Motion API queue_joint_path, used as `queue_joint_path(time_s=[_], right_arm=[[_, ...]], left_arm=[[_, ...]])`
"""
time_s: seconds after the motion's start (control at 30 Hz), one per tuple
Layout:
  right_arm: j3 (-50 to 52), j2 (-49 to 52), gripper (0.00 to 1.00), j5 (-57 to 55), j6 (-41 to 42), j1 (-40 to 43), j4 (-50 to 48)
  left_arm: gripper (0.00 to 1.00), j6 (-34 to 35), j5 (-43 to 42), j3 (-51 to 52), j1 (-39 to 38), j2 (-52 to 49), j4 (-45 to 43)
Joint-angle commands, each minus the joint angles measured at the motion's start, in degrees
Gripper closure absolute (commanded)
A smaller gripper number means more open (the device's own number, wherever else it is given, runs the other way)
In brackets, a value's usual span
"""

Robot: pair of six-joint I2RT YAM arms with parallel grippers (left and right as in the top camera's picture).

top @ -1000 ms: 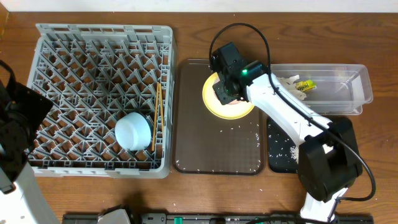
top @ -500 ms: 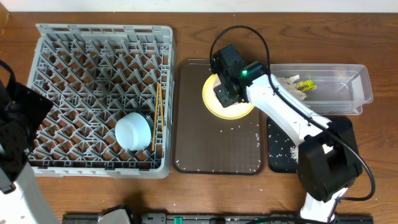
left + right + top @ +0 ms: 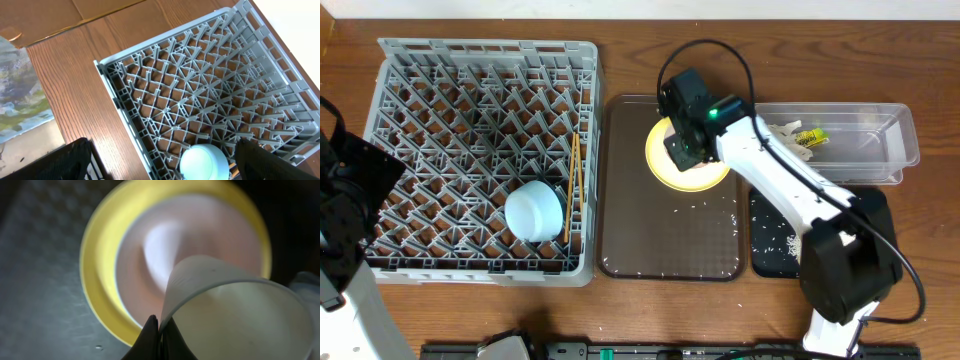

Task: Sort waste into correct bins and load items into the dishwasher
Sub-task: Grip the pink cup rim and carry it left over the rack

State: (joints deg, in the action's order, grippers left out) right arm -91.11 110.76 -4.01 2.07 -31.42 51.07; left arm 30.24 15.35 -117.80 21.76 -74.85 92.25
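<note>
Right claw (image 3: 159,325) grips, seemingly, a pale cup (image 3: 235,315) over the yellow plate (image 3: 97,280); left claw (image 3: 162,144) hangs released.

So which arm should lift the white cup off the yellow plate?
Right: the right gripper is shut on the rim of the white cup over the yellow plate; the left gripper hangs open by the grey rack.

The dish rack (image 3: 488,100) is matt grey plastic; the table (image 3: 620,320) is grained wood with a slight sheen; the tub (image 3: 880,150) is clear glossy plastic; the brown tray (image 3: 640,220) looks finely textured; the yellow plate (image 3: 705,172) is smooth and glossy; the cup (image 3: 235,315) is thin, smooth and pale.
</note>
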Motion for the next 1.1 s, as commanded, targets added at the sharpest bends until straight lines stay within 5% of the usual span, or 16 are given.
queue_joint_path(time_s=[0.0, 0.17, 0.37, 0.77, 1.07], right_arm=[[-7.6, -7.7, 0.99, 4.2, -0.4, -0.5, 1.4], [-9.7, -12.2, 0.99, 24.9, 3.0, -1.3, -3.1], [-9.1, -8.7, 0.99, 49.6, 12.9, -3.1, -19.6], [-9.1, 11.3, 0.99, 54.6, 24.4, -14.7, -48.3], [-9.1, 16.0, 0.99, 52.1, 24.9, -15.3, -49.6]], left_arm=[[0.07, 0.7, 0.2, -0.5, 0.3, 0.0, 2.9], [0.07, 0.7, 0.2, -0.5, 0.3, 0.0, 2.9], [0.07, 0.7, 0.2, -0.5, 0.3, 0.0, 2.9], [0.07, 0.7, 0.2, -0.5, 0.3, 0.0, 2.9], [0.07, 0.7, 0.2, -0.5, 0.3, 0.0, 2.9]])
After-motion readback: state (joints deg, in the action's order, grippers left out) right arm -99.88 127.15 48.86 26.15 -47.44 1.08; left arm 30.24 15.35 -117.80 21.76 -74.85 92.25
